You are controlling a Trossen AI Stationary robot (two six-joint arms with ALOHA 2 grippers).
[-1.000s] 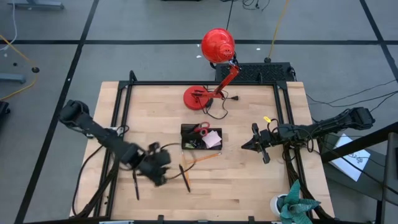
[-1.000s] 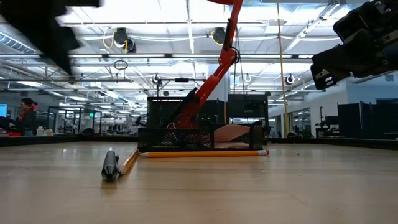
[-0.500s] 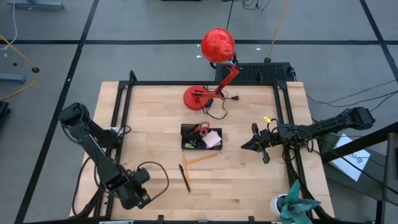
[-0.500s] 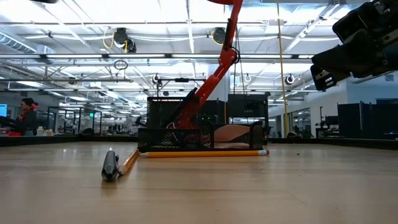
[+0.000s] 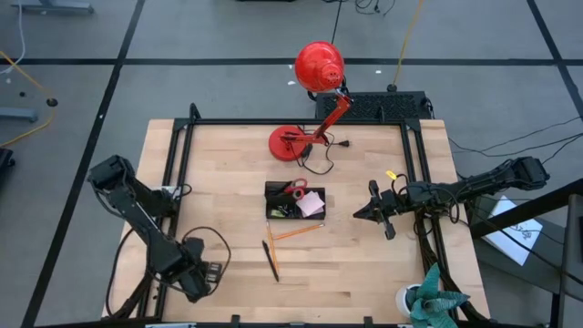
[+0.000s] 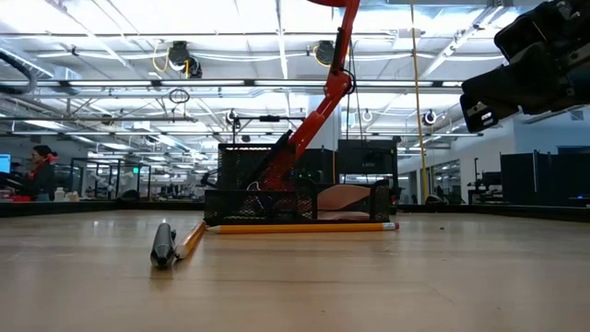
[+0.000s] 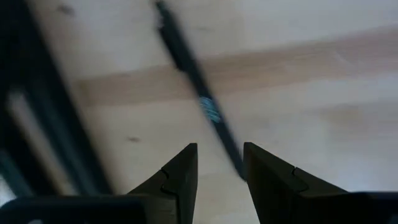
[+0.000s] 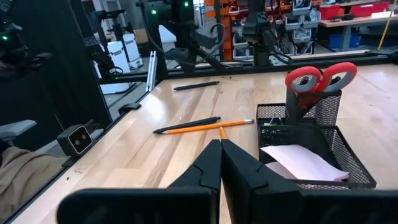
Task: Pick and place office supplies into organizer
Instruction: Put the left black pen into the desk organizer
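The black mesh organizer (image 5: 293,201) stands mid-table with red-handled scissors (image 5: 296,189) and a pink pad (image 5: 311,204) in it. Just nearer lie two orange pencils (image 5: 297,231) and a black pen (image 5: 271,261), flat on the wood. A second black pen (image 7: 205,106) lies at the near left. My left gripper (image 7: 219,149) points down over it, open, with its fingers above the pen's end and not touching. In the high view my left gripper (image 5: 200,273) hides that pen. My right gripper (image 5: 358,215) hovers level to the right of the organizer, shut and empty.
A red desk lamp stands on its round base (image 5: 290,143) at the far middle, with its cord beside it. A small yellow piece (image 5: 391,174) lies by the right rail. A potted plant (image 5: 428,302) sits at the near right corner. The black frame rail (image 5: 170,182) runs close beside my left arm.
My left gripper has swung from beside the loose pen and pencils toward the table's near left corner, sunk a little and rolled about its own axis. It now stands over the left-hand pen. Nothing on the table has moved.
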